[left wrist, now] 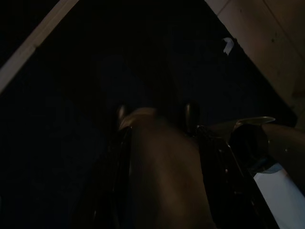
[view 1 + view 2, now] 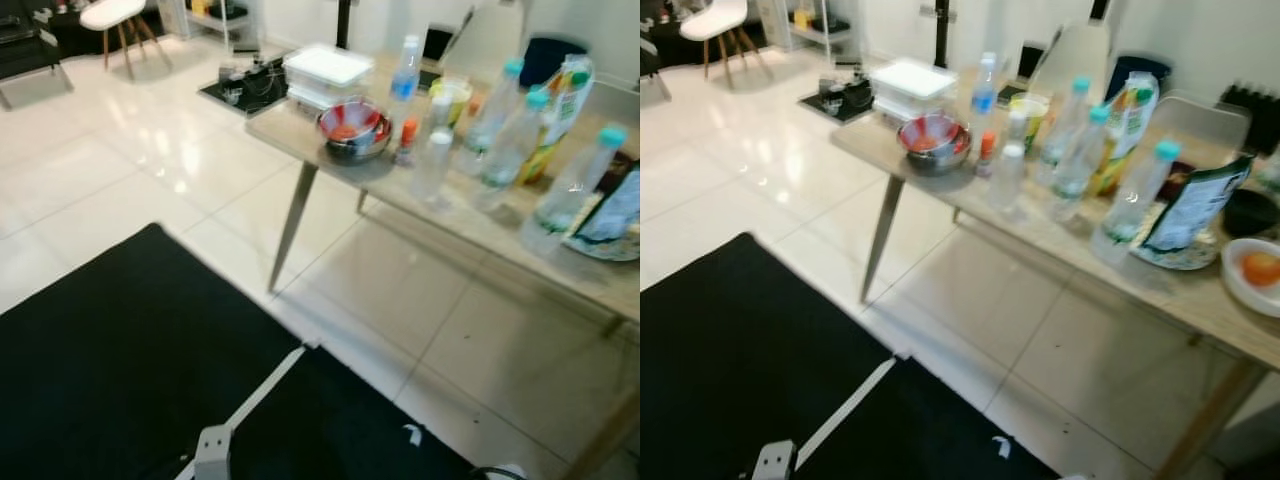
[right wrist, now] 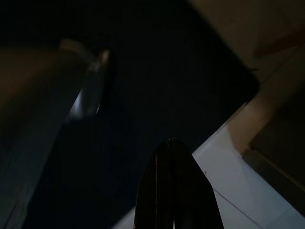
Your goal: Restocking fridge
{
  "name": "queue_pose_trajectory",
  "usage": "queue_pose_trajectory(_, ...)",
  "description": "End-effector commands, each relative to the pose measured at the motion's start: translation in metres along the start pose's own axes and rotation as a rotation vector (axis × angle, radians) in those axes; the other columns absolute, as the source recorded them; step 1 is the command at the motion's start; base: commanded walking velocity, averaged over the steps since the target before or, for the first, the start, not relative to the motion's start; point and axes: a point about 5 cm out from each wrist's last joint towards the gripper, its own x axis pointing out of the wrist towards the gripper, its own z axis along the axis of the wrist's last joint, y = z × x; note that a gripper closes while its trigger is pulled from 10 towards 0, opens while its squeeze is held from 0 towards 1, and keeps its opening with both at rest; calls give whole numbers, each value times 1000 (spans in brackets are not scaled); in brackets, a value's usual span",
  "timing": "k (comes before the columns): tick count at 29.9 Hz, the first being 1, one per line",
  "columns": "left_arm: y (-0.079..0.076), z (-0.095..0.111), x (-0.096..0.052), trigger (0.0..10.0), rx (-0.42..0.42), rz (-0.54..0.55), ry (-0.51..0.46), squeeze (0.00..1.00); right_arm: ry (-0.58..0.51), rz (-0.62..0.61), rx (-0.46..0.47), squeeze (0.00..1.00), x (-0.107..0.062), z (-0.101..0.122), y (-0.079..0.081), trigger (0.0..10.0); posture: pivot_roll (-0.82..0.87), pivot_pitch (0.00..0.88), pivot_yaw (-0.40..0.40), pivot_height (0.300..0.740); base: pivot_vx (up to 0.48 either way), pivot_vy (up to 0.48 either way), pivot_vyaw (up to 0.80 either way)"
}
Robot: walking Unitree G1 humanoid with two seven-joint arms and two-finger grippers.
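Several teal-capped water bottles [image 2: 1130,205] crowd the table [image 2: 1060,250], labels too blurry to read; right gripper [image 3: 174,191] looks pinched together, left gripper's state can't tell.

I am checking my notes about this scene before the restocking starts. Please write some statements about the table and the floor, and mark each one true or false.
1. Several clear bottles with teal caps stand on the table. True.
2. The metal bowl lies on the floor under the table. False: it sits on the table, near its left end.
3. A black mat covers part of the tiled floor in front of the table. True.
4. The white chair is pushed against the table. False: it stands apart, far back on the left.
5. A plate with an orange fruit is at the right end of the table. True.
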Motion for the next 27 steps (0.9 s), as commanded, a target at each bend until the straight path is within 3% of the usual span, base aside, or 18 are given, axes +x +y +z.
queue_pose_trajectory(1, 3, -10, -3, 10000, 4, 11, 38, 0, 16, 17, -3, 0, 1, -5, 8, 10000, -35, 109, -19, 740, 262, 0, 0)
queue_pose_trajectory(9, 2, -9, -2, 10000, 6, 9, 35, 0, 19, 7, -25, 0, 1, -3, 8, 10000, -37, 112, -19, 740, 262, 0, 0)
queue_pose_trajectory(14, 2, -9, -2, 10000, -20, 14, 29, 0, 0, 16, -3, 0, 1, -3, 7, 10000, -36, 114, -19, 740, 0, 0, 0)
queue_pose_trajectory(15, 2, -9, -2, 10000, -21, 15, 29, 0, -12, 19, 2, 510, 0, -2, 7, 10000, -36, 114, -19, 740, 0, 0, 0)
queue_pose_trajectory(16, 2, -9, -2, 10000, -21, 15, 29, 0, -12, 19, 2, 510, 0, -2, 7, 10000, -36, 114, -19, 740, 0, 0, 0)
queue_pose_trajectory(17, 2, -10, -2, 10000, -20, 17, 29, 0, -20, 24, 8, 1000, 0, -1, 6, 10000, -37, 116, -16, 740, 0, 0, 0)
queue_pose_trajectory(27, 3, -11, -2, 10000, -18, 27, 34, 0, -24, 51, 7, 1000, 1, 0, 10, 10000, -34, 118, -17, 740, 0, 0, 0)
